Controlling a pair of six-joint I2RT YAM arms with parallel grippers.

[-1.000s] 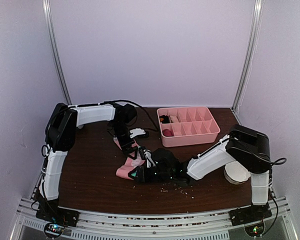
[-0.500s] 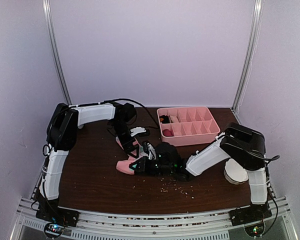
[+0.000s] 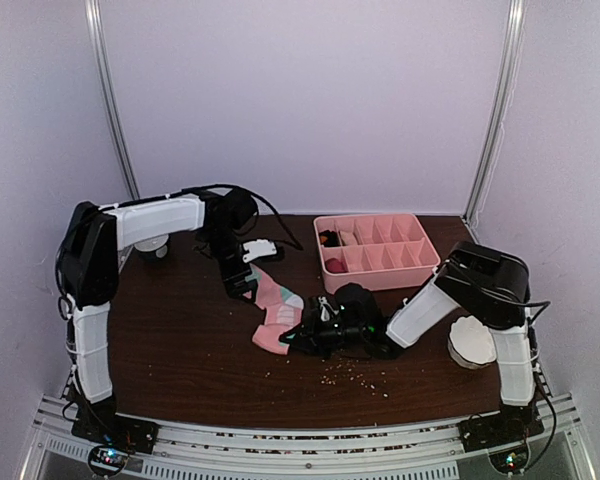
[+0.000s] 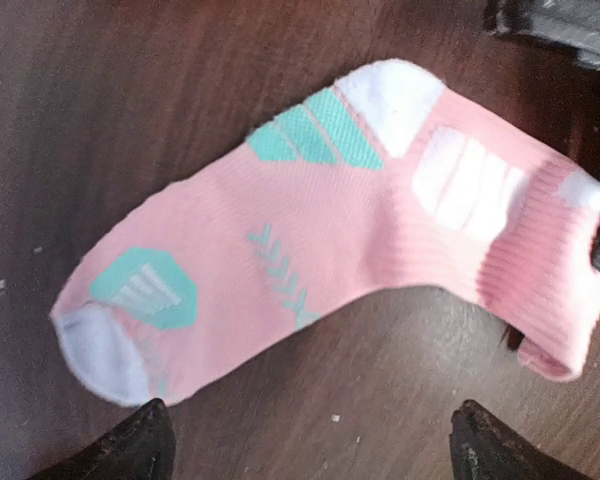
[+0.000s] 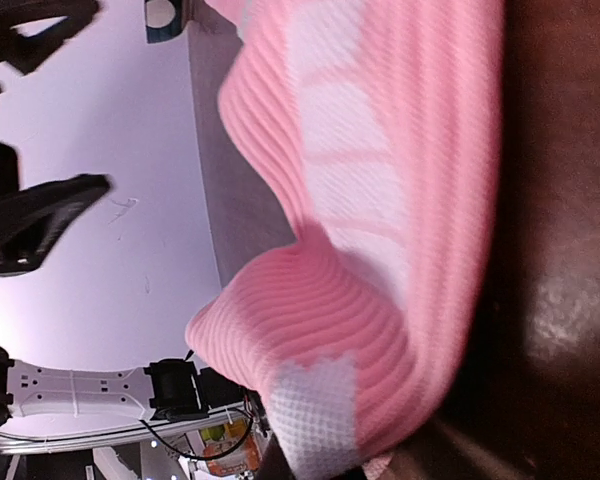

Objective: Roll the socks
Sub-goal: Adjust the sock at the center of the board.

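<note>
Dark wooden table (image 3: pixel 180 350): the pink tray (image 3: pixel 380 280) holds small things in its left compartments. Left of the tray the pink sock (image 4: pixel 310 250) lies flat, toe rearward. Its cuff is at the right gripper (image 3: pixel 295 338), grip unclear. The left gripper (image 4: pixel 315 440) gapes wide, empty.

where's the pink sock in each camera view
Top external: pink sock lies just left of centre, lower half.
Left wrist: the sock fills the middle, toe lower left, cuff right.
Right wrist: the sock is close up, from upper right to bottom centre.
Shared landmark: the dark brown table under it in all three.
</note>
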